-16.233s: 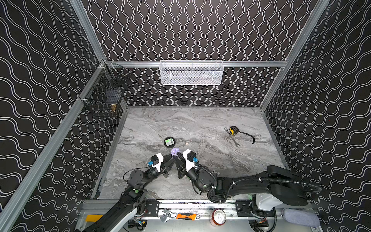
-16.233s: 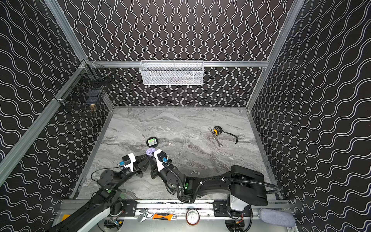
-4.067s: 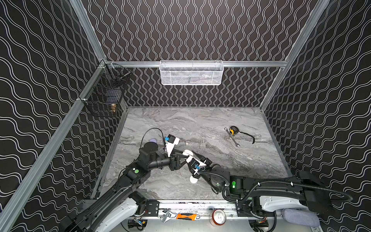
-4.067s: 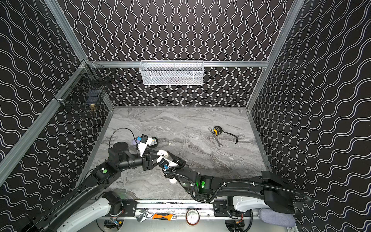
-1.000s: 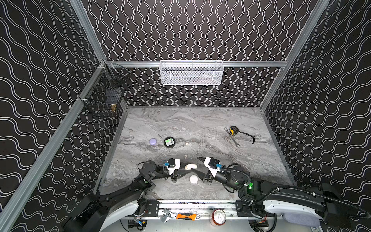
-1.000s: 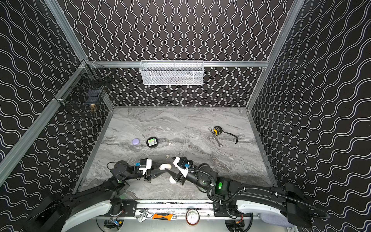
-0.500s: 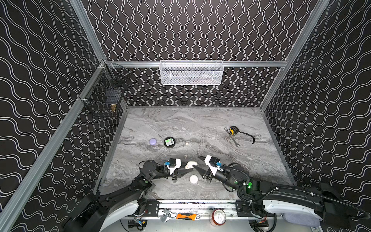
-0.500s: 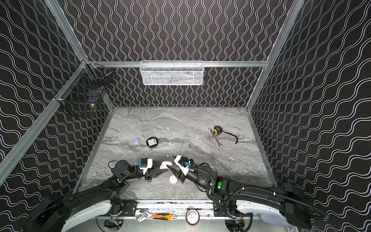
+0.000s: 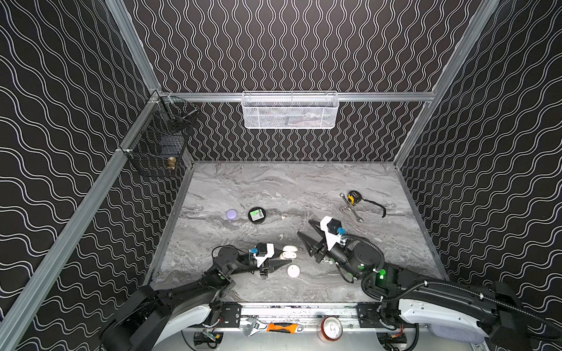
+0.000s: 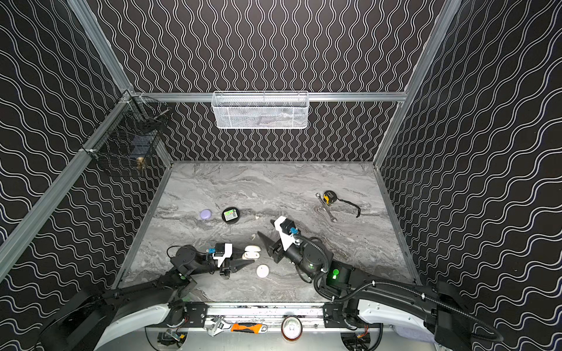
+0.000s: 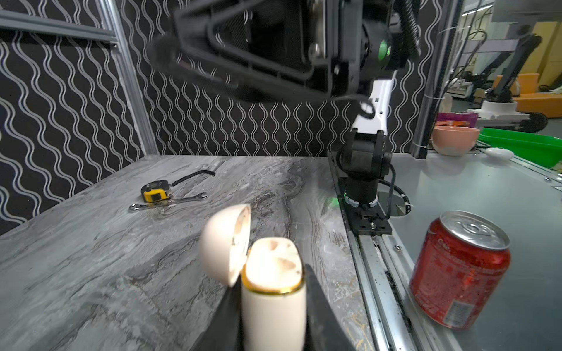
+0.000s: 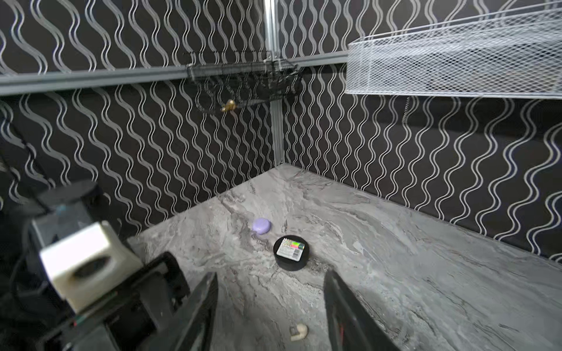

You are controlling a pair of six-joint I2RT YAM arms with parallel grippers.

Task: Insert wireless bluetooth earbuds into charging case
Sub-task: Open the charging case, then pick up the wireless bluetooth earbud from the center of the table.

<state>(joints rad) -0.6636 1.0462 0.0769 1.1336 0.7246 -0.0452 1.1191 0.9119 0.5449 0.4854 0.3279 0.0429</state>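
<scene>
Marble-pattern tabletop (image 9: 273, 182), enclosed by black walls with wavy white lines.
Right rear: yellow tape measure (image 9: 354, 197), black strap trailing; combination wrench (image 9: 353, 211) just beside it.
Left centre: black round tin (image 9: 257, 215), printed label up.
Back rail: white mesh basket (image 9: 289, 111).
Left rear corner: black wire basket (image 9: 158, 142), brass item (image 9: 171, 163) inside.
Front rail: adjustable wrench (image 9: 252, 322), orange-handled tool (image 9: 284, 327), red soda can (image 11: 459, 270) upright.
Outside the enclosure, left wrist view: pink bowl (image 11: 454, 139), green tray (image 11: 523, 146).

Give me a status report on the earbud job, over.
Left gripper shut on cream case, lid open. Right gripper open, empty, above table. Cream earbud loose on table near it, not yet in. Round white object on table between the grippers.
</scene>
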